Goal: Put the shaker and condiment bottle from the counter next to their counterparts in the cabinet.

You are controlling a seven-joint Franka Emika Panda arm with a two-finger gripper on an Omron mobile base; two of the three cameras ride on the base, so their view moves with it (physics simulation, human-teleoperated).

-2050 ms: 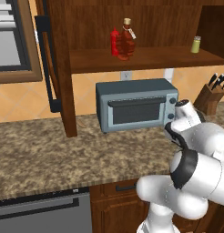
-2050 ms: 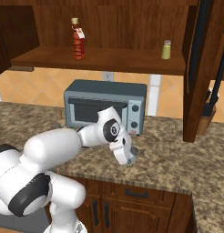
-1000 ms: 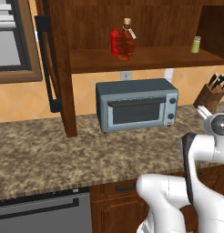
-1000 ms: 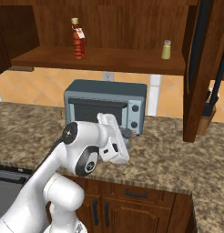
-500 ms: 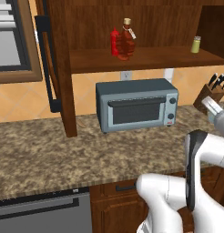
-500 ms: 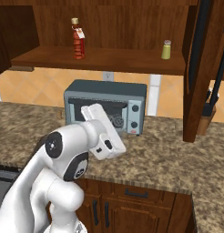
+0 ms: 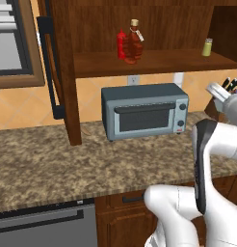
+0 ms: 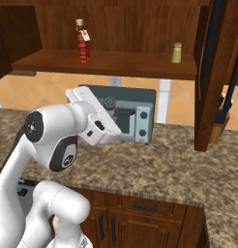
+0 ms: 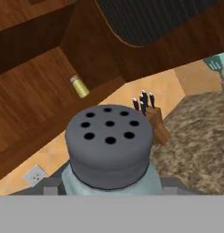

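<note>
Close up in the hand view, the pincer is gripping the small pale blue-grey shaker with its perforated grey cap (image 9: 109, 145), carrying it above the speckled granite counter (image 7: 67, 169) right of the grey toaster oven (image 7: 144, 110). It should lift upright toward the yellow-green shaker (image 8: 176, 52) on the dark wooden cabinet shelf (image 8: 116, 63), clearing the board's front edge.

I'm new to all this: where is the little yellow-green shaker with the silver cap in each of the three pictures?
Left base view: yellow-green shaker at the far right of the cabinet shelf.
Right base view: right of centre on the shelf, beside the open door.
Hand view: upper left of centre, tilted, above the grey-capped shaker that fills the foreground.
Shared landmark: the knife block on the counter, below and right of it in both the left base and hand views.
</note>
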